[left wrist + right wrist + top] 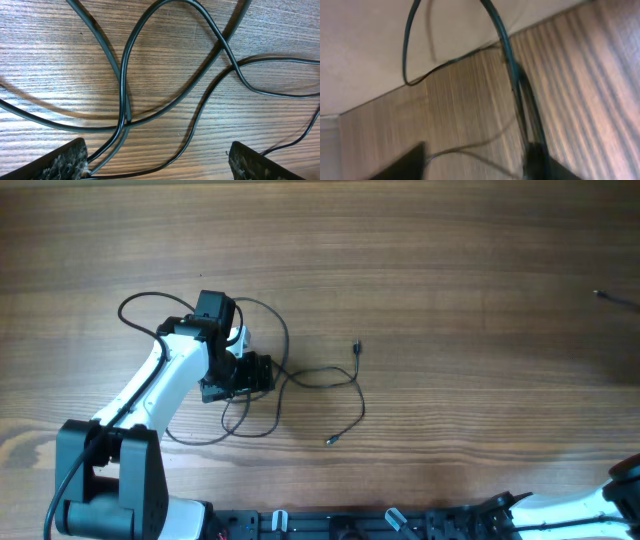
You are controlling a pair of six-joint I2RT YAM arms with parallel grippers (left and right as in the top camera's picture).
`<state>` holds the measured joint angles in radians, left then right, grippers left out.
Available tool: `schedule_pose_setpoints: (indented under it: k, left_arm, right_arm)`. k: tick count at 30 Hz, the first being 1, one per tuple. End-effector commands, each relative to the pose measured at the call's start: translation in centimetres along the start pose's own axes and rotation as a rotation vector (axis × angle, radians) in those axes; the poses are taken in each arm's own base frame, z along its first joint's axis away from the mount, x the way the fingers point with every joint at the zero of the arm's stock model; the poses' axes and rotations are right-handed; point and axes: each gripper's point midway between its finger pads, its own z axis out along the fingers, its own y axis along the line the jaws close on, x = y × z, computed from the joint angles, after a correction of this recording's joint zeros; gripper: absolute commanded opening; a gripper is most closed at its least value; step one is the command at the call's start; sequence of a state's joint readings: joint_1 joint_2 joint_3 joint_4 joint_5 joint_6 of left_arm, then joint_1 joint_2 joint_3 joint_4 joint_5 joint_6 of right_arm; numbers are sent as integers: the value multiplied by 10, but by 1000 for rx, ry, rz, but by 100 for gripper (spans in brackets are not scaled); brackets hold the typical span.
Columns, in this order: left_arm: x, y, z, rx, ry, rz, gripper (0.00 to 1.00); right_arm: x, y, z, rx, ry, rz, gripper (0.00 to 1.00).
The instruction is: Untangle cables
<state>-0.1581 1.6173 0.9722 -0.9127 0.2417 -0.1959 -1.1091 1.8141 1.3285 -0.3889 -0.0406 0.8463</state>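
- My left gripper (159, 165) is spread wide and grasps nothing. Its two fingers (62, 161) sit at 7 and 5 o'clock in the wrist view, with wood and cords between them.
- The cables (124, 85) lie on the wooden table (450, 260) in loose, crossing loops. They are toward 9 o'clock from its centre, right under my left gripper.
- On the tangle's 3 o'clock side, one plug end (357, 348) lies nearer 2 o'clock and the other (330, 441) nearer 5 o'clock.
- My right gripper (472, 165) appears in a blurred wrist view, fingers apart and released.
- A dark cord (507, 45) runs past its finger at 5 o'clock. I cannot tell whether they touch.
- My right arm (625, 485) sits at the table's 4 o'clock corner, well apart from the tangle.
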Motion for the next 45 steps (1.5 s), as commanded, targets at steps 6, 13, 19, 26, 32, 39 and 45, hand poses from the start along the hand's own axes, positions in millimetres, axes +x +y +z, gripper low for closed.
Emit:
schedule_pose_setpoints:
  k: [6,13,19,26,32,39,45]
  left_arm:
    - [-2,-5,-3,23,-22,17,93]
    - [-1,-6,-3,26,-17,16,93]
    - [-4,-6,-3,29,-28,19,93]
    - [-20,-11,-4,48,-95,15,95]
    - [-46,-35,-19,159,-173,-40,94]
    - [-46,-36,-117,48,-278,-18,90]
    - [-47,15,-211,-135,-646,-259,96]
  right_arm:
    - [78,42,-19,-169,381,178,100]
    - [93,-24,-21,247,215,193,100]
    - [81,-67,-34,454,112,147,100]
    - [194,55,-49,-259,599,-556,100]
    - [325,82,-98,-460,729,-1102,100]
    - [449,56,-164,-625,794,-1691,100]
    - [519,-10,-247,-884,1098,-2007,100]
